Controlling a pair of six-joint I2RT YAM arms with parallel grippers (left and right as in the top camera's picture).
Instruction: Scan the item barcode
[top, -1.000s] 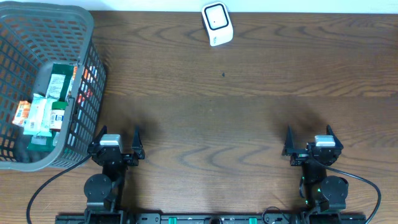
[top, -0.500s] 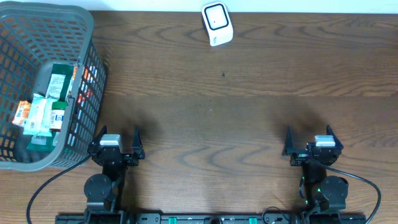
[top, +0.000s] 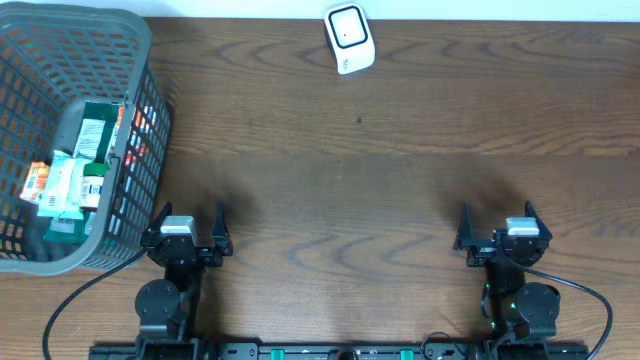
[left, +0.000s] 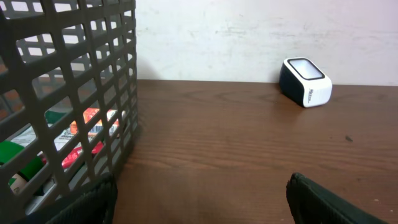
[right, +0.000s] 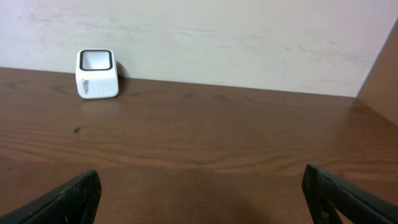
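A white barcode scanner (top: 349, 38) with a dark window stands at the table's far edge, also seen as a scanner (left: 305, 82) in the left wrist view and a scanner (right: 96, 74) in the right wrist view. Several packaged items (top: 78, 170) lie in the grey basket (top: 140, 55) at the left; some items (left: 87, 127) show through its mesh. My left gripper (top: 190, 226) stands open near the front edge, beside the basket, with nothing between its fingers. My right gripper (top: 495, 224) is open and empty at the front right.
The basket wall (left: 74, 93) rises close on the left of the left gripper. A pale wall (right: 217, 37) runs behind the table's far edge. Bare wooden tabletop (top: 350, 180) lies between the grippers and the scanner.
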